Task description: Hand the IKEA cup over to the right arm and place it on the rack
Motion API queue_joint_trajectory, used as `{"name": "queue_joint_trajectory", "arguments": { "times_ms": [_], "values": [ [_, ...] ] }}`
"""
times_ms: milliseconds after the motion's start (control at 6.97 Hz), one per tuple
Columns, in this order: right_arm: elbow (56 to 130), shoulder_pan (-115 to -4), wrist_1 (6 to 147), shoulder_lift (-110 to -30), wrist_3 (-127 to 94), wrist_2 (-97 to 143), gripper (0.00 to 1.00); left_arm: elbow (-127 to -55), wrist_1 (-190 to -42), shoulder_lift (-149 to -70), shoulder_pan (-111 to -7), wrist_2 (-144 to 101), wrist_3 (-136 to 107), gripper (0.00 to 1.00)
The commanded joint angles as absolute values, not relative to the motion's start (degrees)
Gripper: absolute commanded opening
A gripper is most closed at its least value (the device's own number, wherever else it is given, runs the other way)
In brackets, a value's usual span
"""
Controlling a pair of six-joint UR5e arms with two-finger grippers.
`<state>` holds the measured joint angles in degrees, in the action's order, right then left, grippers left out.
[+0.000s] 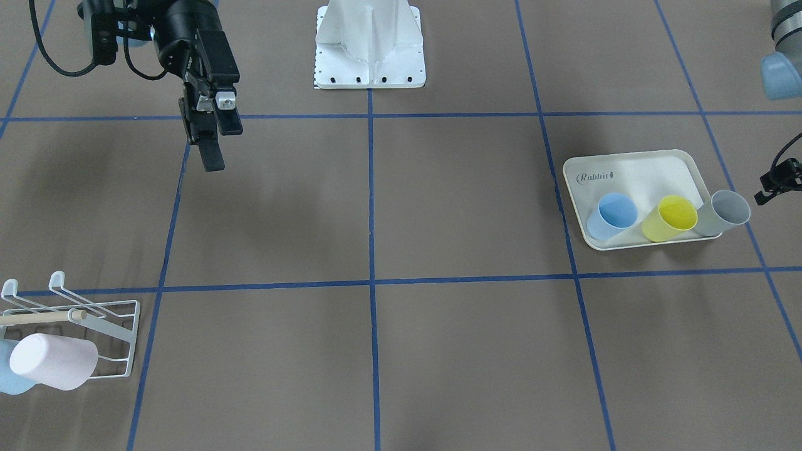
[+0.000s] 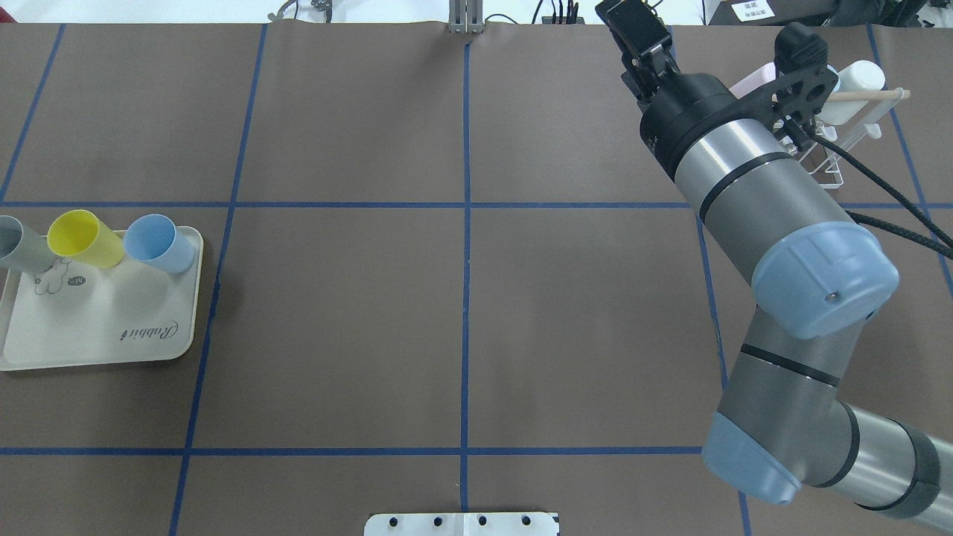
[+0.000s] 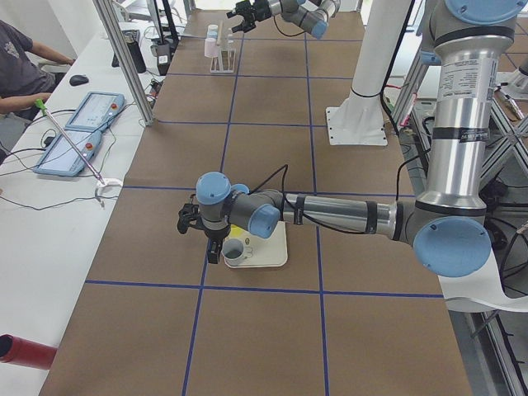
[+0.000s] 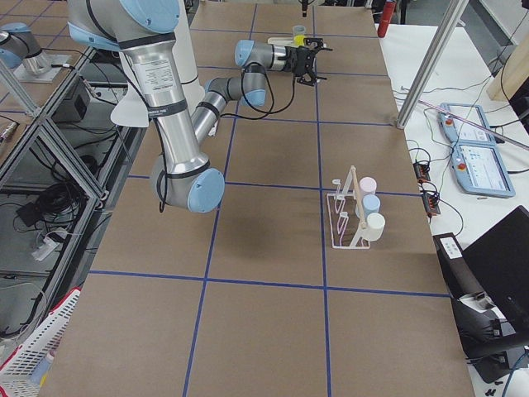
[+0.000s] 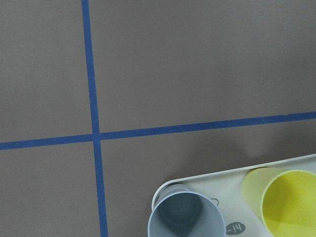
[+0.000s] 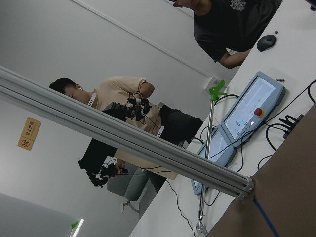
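Observation:
Three IKEA cups stand on the cream tray (image 1: 633, 166): blue (image 1: 614, 213), yellow (image 1: 673, 217) and grey (image 1: 727, 212), the grey one at the tray's corner. My left gripper (image 3: 221, 247) hangs just over the grey cup (image 5: 185, 219). It is open. My right gripper (image 1: 220, 147) is open and empty, raised above the table some way from the white wire rack (image 1: 119, 338). The rack holds a pink cup (image 1: 53, 361), a blue cup (image 1: 7, 376) and a white cup (image 4: 375, 223).
The robot's white base (image 1: 369, 47) sits at the table's middle back edge. Blue tape lines grid the brown table. People sit at a side desk with teach pendants (image 3: 82, 132). An aluminium post (image 3: 124, 58) stands at the table's edge.

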<state>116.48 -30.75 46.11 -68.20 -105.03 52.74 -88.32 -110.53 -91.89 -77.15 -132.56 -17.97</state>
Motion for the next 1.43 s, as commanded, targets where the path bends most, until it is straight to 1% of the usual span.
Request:
{"name": "queue_joint_trajectory", "arguments": {
  "times_ms": [0, 1148, 1291],
  "values": [
    [116.4, -30.1, 44.6, -68.3, -105.0, 52.8, 1.0, -83.3, -115.0, -92.5, -77.1, -132.7, -18.6, 1.0],
    [116.4, -29.3, 44.6, -68.6, -105.0, 52.6, 1.0, -82.3, -115.1, -92.4, -73.8, -132.5, -19.5, 0.99],
    [116.3, -29.4, 44.6, -68.7, -104.9, 52.6, 1.0, -82.3, -115.1, -92.4, -72.4, -132.4, -19.5, 0.96]
  ]
}}
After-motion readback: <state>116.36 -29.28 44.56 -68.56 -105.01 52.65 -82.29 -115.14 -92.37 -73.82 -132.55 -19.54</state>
